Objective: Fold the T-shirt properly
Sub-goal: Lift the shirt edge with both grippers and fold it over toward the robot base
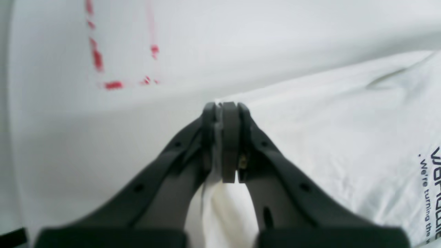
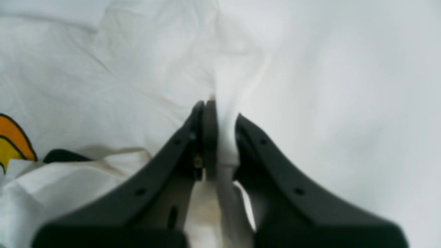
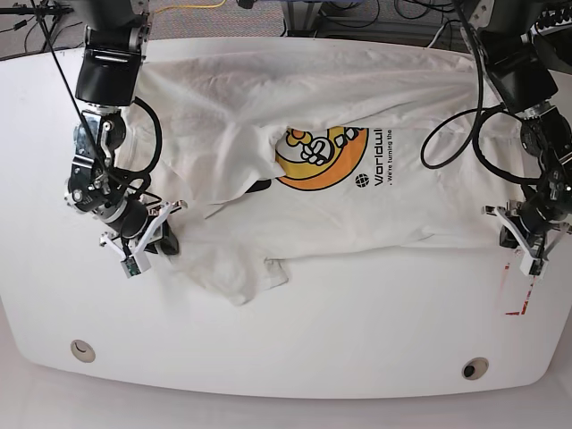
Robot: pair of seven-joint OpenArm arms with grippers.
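I see the T-shirt (image 3: 357,98) spread over the white table (image 3: 286,340). My left end effector (image 1: 227,106) pinches its corner, my right end effector (image 2: 220,106) pinches its crumpled edge.

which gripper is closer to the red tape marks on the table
Left. The left gripper is shut on the T-shirt edge right beside the red tape marks. The right gripper pinches the shirt at the far opposite side of the table.

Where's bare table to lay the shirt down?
Free: the near strip of the table between the T-shirt hem and the front edge, and the far-left margin. Crowded: the middle and back, shirt-covered, each side edge pinched by a claw.
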